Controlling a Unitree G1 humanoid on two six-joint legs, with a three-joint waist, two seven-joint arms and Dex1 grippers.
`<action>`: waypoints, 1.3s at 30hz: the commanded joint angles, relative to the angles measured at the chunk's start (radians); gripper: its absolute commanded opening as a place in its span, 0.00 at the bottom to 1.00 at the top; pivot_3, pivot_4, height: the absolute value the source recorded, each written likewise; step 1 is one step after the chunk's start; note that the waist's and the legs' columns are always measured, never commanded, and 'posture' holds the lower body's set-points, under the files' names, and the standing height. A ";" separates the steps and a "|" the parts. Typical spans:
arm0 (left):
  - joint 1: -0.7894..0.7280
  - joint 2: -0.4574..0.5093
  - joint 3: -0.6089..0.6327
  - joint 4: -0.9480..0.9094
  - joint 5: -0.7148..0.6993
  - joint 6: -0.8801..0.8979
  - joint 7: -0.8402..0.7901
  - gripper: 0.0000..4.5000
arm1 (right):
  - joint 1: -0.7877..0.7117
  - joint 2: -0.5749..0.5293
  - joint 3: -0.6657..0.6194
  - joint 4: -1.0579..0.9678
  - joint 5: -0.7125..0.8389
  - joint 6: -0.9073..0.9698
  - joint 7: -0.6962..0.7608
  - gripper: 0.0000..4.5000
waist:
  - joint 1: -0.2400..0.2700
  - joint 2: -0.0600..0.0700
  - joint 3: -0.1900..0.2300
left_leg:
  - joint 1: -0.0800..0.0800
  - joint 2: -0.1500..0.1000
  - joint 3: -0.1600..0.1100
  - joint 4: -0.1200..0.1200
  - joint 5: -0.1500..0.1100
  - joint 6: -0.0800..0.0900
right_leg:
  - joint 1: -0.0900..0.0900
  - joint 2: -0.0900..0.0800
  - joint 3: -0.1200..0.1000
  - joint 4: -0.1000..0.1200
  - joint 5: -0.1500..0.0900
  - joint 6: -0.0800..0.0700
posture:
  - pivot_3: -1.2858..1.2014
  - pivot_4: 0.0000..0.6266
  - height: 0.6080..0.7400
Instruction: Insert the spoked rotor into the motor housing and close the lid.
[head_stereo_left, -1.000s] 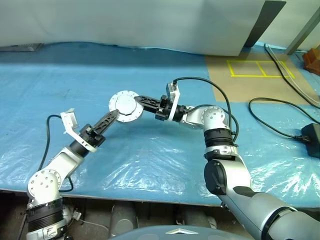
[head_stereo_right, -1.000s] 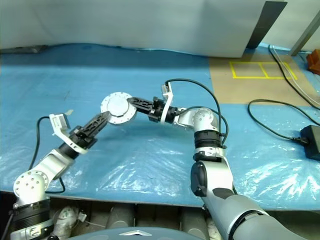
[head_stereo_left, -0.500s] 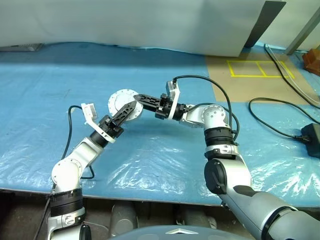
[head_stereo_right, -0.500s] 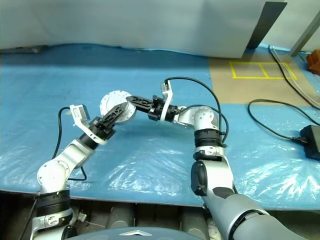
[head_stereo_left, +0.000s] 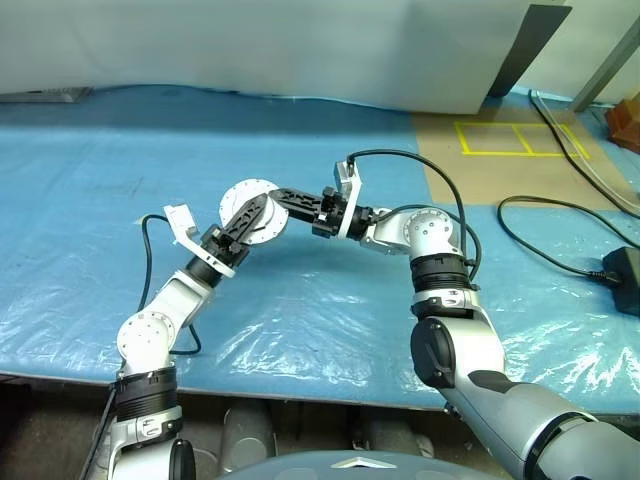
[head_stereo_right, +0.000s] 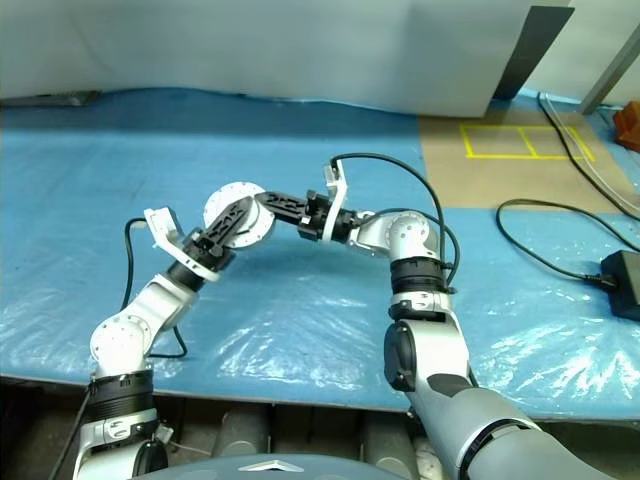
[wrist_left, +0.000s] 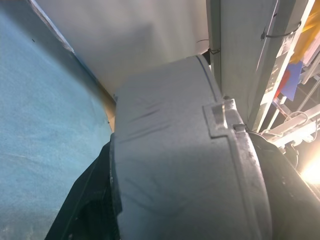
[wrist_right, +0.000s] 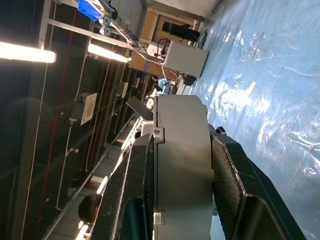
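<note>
Held object: a short round grey metal motor housing (head_stereo_left: 251, 208) with a silvery flanged rim, held up in the air above the blue plastic sheet (head_stereo_left: 320, 300) on the table, its flat round face turned toward the head camera.
Right gripper (head_stereo_left: 272, 197): its two black fingers are clamped on the housing, one on each flat side, as the right wrist view shows clearly.
Left gripper (head_stereo_left: 248, 213): its black fingers lie across the front face of the housing, one on each side of the body in the left wrist view; I cannot tell if they already press on it or are only around it.
Rotor and lid: the housing looks closed, with a seam around its body (wrist_right: 156, 165), so I judge the rotor is already inside and the lid seated.
Step in hand: probably passing or steadying the closed housing between the two grippers.
How to do it well: let the left fingers close fully and squarely across the body before the right one releases; keep the seam level so the lid cannot slip off.
Risk: a grip too near the rim may let the smooth metal slide out.
</note>
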 joint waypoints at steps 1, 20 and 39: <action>-0.008 0.004 -0.005 -0.013 -0.001 0.003 -0.003 0.62 | -0.033 0.019 -0.005 -0.030 0.050 0.008 0.012 0.27 | 0.002 0.000 0.000 | 0.000 0.000 0.000 0.000 0.000 0.000 | 0.000 0.000 0.000 0.000 0.000 0.000 | 0.52 0.24 1.00; -0.063 0.010 0.026 0.050 0.011 -0.041 0.076 0.60 | -0.030 0.013 0.027 -0.034 0.056 0.009 0.030 0.27 | 0.004 0.000 0.000 | 0.000 0.000 0.000 0.001 0.000 0.000 | 0.000 0.000 0.000 0.001 0.000 0.000 | 0.52 0.24 1.00; -0.141 0.049 0.120 0.072 0.023 -0.125 0.118 0.60 | -0.050 0.013 0.007 0.053 0.024 -0.052 -0.015 0.78 | 0.001 -0.001 0.000 | 0.000 0.000 -0.001 0.002 0.000 0.000 | 0.000 0.000 0.000 0.003 0.000 0.000 | 0.52 0.24 1.00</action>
